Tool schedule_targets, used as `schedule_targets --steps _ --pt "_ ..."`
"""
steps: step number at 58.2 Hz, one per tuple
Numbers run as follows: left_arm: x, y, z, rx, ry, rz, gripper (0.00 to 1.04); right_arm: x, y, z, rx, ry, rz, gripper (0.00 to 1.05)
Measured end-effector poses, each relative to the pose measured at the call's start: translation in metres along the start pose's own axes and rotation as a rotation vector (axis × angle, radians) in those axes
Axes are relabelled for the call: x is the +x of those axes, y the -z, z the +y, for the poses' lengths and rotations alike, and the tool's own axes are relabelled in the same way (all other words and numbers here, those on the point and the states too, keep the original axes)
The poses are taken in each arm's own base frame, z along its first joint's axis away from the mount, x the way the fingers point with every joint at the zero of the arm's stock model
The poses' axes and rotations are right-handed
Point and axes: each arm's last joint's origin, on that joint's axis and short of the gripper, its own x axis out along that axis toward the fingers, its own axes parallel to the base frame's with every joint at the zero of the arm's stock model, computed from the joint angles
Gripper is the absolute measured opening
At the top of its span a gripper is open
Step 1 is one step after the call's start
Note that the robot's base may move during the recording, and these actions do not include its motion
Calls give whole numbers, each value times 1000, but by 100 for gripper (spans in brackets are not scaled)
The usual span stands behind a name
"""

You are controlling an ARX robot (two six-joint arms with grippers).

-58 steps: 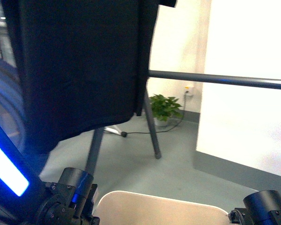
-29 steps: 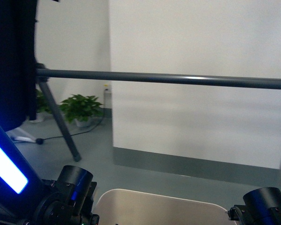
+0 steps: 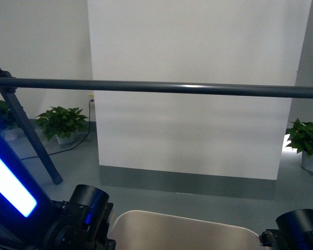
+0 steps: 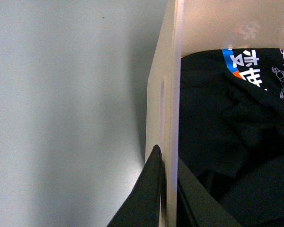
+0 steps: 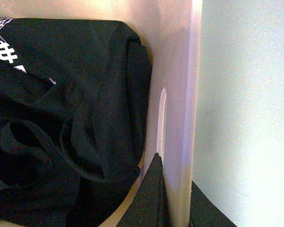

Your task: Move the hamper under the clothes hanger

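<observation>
Left tool (image 4: 168, 163), right tool (image 5: 175, 175) astride hamper (image 3: 182, 232) walls

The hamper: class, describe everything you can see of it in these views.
The hamper is a beige, smooth plastic-looking bin with rounded corners, upright, low between the arms in the front view, with the clothes hanger bar crossing higher up. Each side wall has a slot handle cut-out. The left hand and right hand each pinch a side wall, one finger inside, one outside. Inside lie black clothes with printed lettering.
</observation>
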Motion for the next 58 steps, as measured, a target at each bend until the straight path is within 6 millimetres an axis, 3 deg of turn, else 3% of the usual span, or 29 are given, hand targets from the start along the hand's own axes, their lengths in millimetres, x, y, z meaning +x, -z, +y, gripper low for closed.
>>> schedule_targets --steps 11,58 --pt "1 0 12 -19 -25 1 4 -1 1 11 -22 -28 2 3" --pt "0 0 6 -9 -11 1 4 0 1 5 -8 -11 1 3"
